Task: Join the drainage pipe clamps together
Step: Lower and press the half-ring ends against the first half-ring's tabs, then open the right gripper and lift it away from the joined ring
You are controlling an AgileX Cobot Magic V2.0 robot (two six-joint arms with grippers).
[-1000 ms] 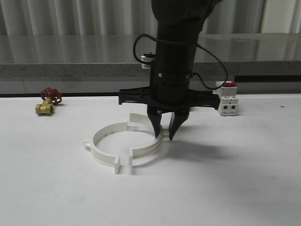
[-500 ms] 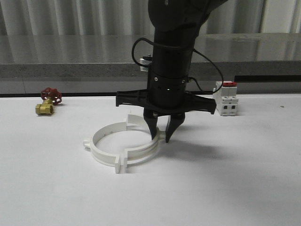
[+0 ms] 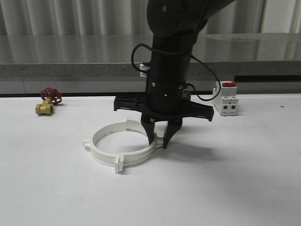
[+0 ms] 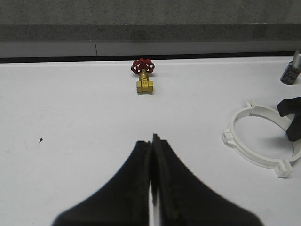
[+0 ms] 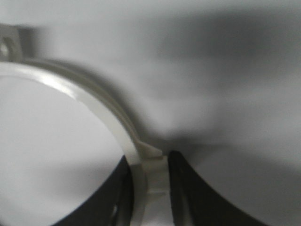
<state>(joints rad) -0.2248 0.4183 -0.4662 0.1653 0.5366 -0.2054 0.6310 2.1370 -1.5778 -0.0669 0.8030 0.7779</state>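
A: What can't you make out?

B: In the front view, the right gripper [image 3: 159, 138] hangs from its dark arm and covers the far right arc of the drainage pipe clamps [image 3: 109, 155]. The far joint at about 12 o'clock on the ring is in plain view. In the right wrist view the picture is blurred; the white band [image 5: 149, 181] runs between the two dark fingers [image 5: 186, 188], and its lower end is cut off at the frame edge.

A: So the jaws?

B: The right ones are closed around the right-hand half-ring's wall, one finger inside the ring and one outside. The left gripper [image 4: 153, 146] has its fingers pressed together with nothing between them, hovering over bare white table [image 4: 70, 136].

A: Where does the ring sit?

B: Flat on the table, near the middle in the front view. The two halves meet at the near tabs, at about 6 o'clock, with no gap I can see there. A small lug sticks out at 9 o'clock.

A: Room around it?

B: Open table on the near side and to the right. A brass valve with a red handwheel [image 3: 48, 101] lies well apart at roughly 10 o'clock from the ring, and a white switch with a red top [image 3: 226, 98] stands at about 2 o'clock, near the table's back edge by the grey ledge [image 3: 70, 70].
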